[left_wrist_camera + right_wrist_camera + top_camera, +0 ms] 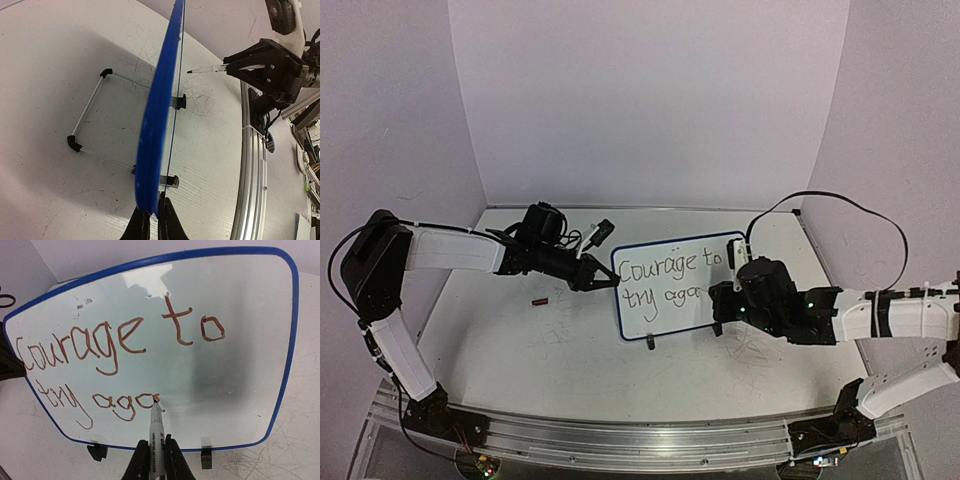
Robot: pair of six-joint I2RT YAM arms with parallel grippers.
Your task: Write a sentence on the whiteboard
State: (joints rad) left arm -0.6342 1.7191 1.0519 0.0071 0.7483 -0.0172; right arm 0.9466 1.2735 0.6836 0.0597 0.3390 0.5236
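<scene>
The whiteboard stands upright mid-table on two black feet, its frame blue. The sentence reads "Courage to" with "try aga" below it, in red-brown strokes. My left gripper is shut on the whiteboard's left edge, and the left wrist view shows its fingers pinching the blue rim edge-on. My right gripper is shut on a white marker. The marker's tip touches the whiteboard at the top right of the last "a". In the left wrist view the marker points at the board's front.
A small dark red cap lies on the table left of the board. A wire stand extends behind the board. An aluminium rail runs along the near edge. Pale walls close in the back and both sides.
</scene>
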